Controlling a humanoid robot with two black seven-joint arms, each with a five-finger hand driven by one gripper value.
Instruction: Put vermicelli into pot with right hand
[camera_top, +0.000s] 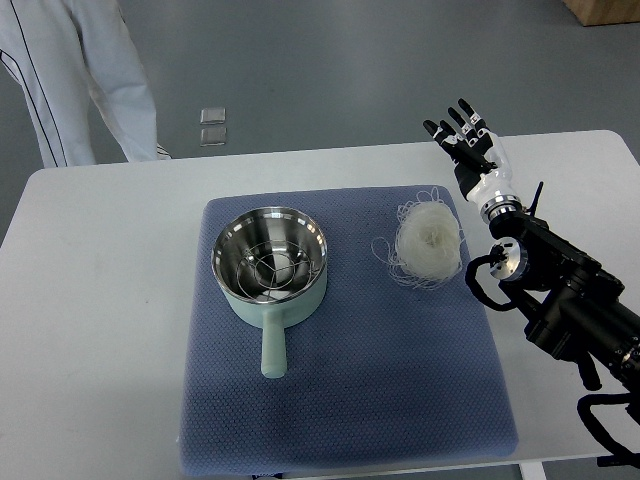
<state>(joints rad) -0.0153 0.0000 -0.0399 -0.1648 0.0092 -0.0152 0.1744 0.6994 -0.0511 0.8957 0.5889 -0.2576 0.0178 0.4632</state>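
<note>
Blue mat (400, 390) was laid on the white table (90, 330); all positions are given relative to it. Pot (270, 265) was seated on the mat's left half, handle pointed toward the near edge, steel liner seen inside. Vermicelli (428, 240) was found as a loose white nest on the mat's far right part, well apart from the pot. Right hand (470, 145) was held above the table just past the mat's far right corner, fingers spread, nothing grasped. A person's legs (80, 80) were seen beyond the table's far left.
</note>
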